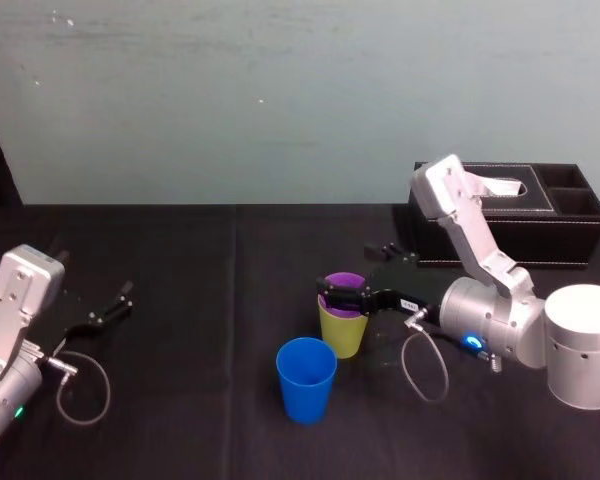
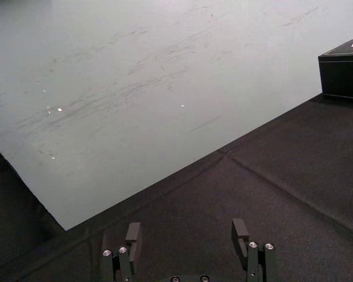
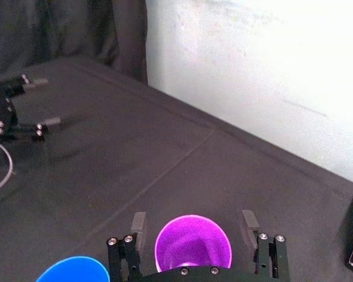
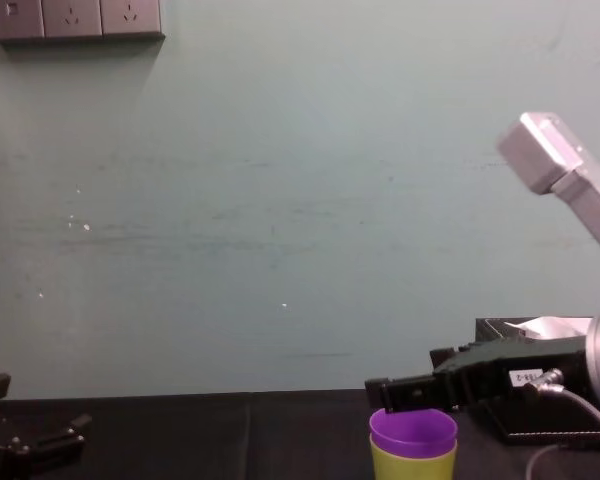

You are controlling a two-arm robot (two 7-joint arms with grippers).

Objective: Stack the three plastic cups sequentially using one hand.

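Note:
The purple cup (image 1: 344,283) sits nested inside the lime-yellow cup (image 1: 342,333) near the middle of the black table. My right gripper (image 1: 340,298) is open and straddles the purple rim. In the right wrist view a small gap shows between each of its fingers (image 3: 139,226) and the purple cup (image 3: 193,244). From the chest view the right gripper (image 4: 410,395) hangs just above the purple cup (image 4: 413,430) and the yellow one (image 4: 412,464). The bright blue cup (image 1: 306,378) stands alone, upright, nearer me and slightly left, also visible as a blue rim (image 3: 70,269). My left gripper (image 1: 115,305) is parked far left, open (image 2: 187,235).
A black leather tissue box (image 1: 520,215) stands at the back right behind the right arm, also seen as a dark corner (image 2: 344,73). Loose cables (image 1: 425,365) hang by the right wrist. The pale wall closes off the table's far edge.

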